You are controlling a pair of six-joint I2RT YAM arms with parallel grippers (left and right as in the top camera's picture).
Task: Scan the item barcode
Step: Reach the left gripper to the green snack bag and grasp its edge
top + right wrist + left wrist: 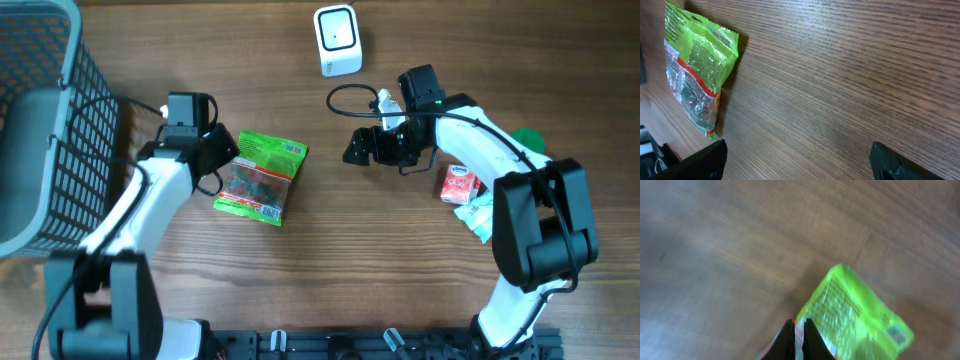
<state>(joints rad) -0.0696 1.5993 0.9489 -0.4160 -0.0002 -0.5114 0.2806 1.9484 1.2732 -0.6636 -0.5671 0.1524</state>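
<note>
Overhead, I am seeing my left tool (228, 158) shut and empty near the left edge of the green snack packet (262, 178). My right tool (353, 152) is hanging open above the bench (330, 260).

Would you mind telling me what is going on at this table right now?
The left gripper is shut and empty near the edge of the green snack bag, which lies flat on the table. The right gripper hangs open over bare wood, holding nothing, not far from the white scanner. The bag is not yet at the scanner, so the barcode scan is not done.
</note>
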